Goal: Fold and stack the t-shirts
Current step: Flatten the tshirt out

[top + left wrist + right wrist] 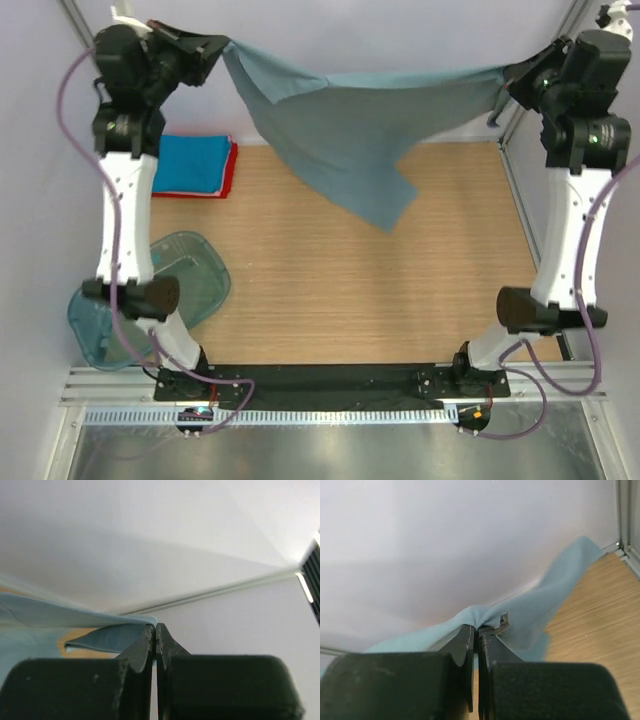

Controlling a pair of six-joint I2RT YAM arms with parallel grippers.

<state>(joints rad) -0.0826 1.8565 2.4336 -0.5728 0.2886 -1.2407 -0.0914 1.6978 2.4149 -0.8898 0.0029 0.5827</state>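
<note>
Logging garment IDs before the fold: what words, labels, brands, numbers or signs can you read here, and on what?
No text is readable in any view.
Grey-blue t-shirt: small tag beside the right end effector, too small and creased to read.
Folded blue t-shirt, red t-shirt, teal tub: no print visible.

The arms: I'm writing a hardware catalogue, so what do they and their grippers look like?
The left arm and right arm have white shells, black joints and purple cables looping alongside. The left gripper and right gripper are black with tapered fingers.
</note>
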